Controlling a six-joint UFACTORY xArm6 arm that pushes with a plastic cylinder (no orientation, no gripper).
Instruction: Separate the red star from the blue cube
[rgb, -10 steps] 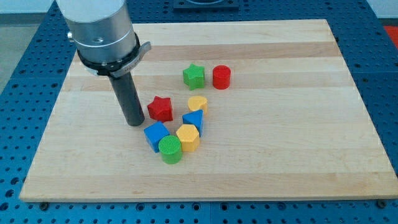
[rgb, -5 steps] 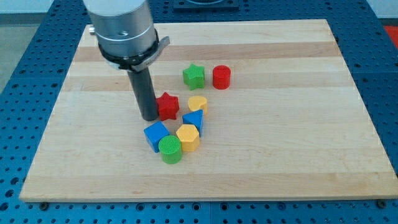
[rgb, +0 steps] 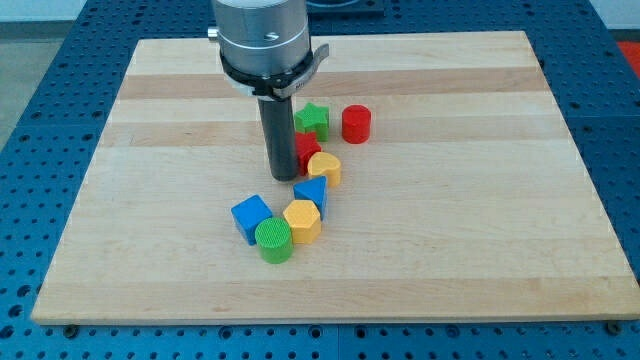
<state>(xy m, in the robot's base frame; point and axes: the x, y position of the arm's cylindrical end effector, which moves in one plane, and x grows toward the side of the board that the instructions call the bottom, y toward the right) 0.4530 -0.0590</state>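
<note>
My tip (rgb: 284, 176) rests on the board against the left side of the red star (rgb: 308, 152), which is partly hidden behind the rod. The red star sits between the green star (rgb: 313, 119) above it and the yellow heart (rgb: 324, 167) at its lower right, touching or nearly touching both. The blue cube (rgb: 250, 217) lies lower left of the tip, well apart from the red star, with the green cylinder (rgb: 273, 240) against its lower right.
A blue triangular block (rgb: 312, 192) and a yellow hexagon (rgb: 302, 220) sit below the yellow heart. A red cylinder (rgb: 356, 124) stands right of the green star. The wooden board (rgb: 450, 200) lies on a blue perforated table.
My tip has moved right and up the view, pushing the red star away from the blue cube toward the green star and yellow heart. The other blocks have barely moved.
</note>
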